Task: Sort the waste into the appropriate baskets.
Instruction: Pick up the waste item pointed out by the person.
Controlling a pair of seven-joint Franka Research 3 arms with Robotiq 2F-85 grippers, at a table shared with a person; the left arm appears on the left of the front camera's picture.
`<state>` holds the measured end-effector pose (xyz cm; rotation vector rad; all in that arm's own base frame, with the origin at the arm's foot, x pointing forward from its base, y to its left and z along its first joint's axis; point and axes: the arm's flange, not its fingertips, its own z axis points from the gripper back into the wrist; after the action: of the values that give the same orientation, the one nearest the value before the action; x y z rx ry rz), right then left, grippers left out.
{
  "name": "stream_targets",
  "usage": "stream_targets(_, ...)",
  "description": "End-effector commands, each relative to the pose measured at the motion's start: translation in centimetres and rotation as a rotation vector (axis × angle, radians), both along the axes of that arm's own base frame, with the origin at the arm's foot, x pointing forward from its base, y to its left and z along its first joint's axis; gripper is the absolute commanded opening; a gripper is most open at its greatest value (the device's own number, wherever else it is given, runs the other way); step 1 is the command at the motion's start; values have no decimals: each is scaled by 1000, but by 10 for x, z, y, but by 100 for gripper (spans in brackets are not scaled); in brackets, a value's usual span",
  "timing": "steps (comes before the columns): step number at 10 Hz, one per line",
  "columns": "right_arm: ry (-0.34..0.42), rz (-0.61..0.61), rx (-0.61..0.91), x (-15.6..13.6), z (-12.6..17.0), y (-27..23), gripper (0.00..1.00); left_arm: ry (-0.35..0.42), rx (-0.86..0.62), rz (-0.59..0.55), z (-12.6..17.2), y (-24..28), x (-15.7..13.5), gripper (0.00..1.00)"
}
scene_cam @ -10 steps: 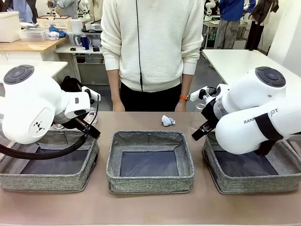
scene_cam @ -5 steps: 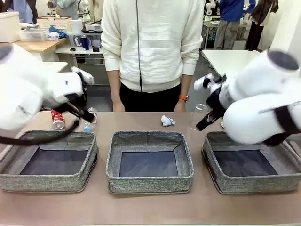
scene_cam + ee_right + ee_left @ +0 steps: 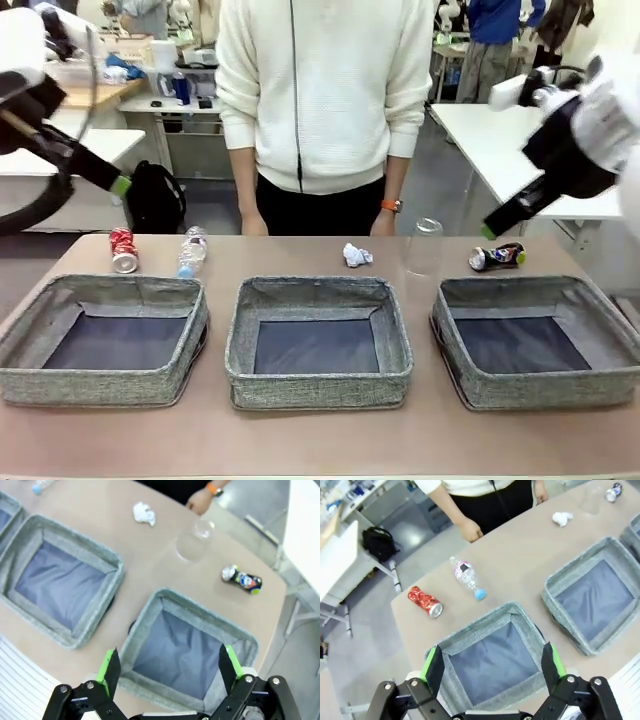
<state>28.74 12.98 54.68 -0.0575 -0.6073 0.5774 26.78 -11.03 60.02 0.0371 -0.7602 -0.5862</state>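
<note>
Three grey baskets sit in a row: left (image 3: 110, 385), middle (image 3: 318, 385), right (image 3: 540, 392). Behind them lie a red can (image 3: 123, 250), a clear bottle (image 3: 192, 251), a paper ball (image 3: 356, 256), an upturned clear cup (image 3: 424, 246) and a dark can (image 3: 498, 257). My left gripper (image 3: 112, 182) hangs open high above the left basket (image 3: 485, 617), with the red can (image 3: 425, 601) and bottle (image 3: 466, 577) beyond it. My right gripper (image 3: 497, 226) hangs open high over the right basket (image 3: 200, 607), near the dark can (image 3: 242, 580). Both hold nothing.
A person stands at the far edge with a hand (image 3: 200, 500) resting near the cup (image 3: 192, 542) and another hand (image 3: 469, 530) near the bottle. The baskets' dark bottoms are bare. Bare tabletop (image 3: 320, 440) runs in front of the baskets.
Both arms have swung up and outward from low over the baskets. The cans, bottle and cup that they hid have come into sight. The waste has not moved.
</note>
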Motion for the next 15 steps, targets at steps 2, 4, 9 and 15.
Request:
stream_targets(2,76,-7,147,-13,6,-18,100,25,-173,-95,-1,14,-1,100)
stream_targets(4,214,-47,519,-46,13,-62,100,116,-618,-146,7,103,-26,100)
stream_targets(9,231,-203,1295,-94,-57,-246,100,180,-1199,50,-116,248,-71,100)
stream_targets(15,241,-217,1264,-84,3,-288,100,249,-1308,89,-92,332,-56,100)
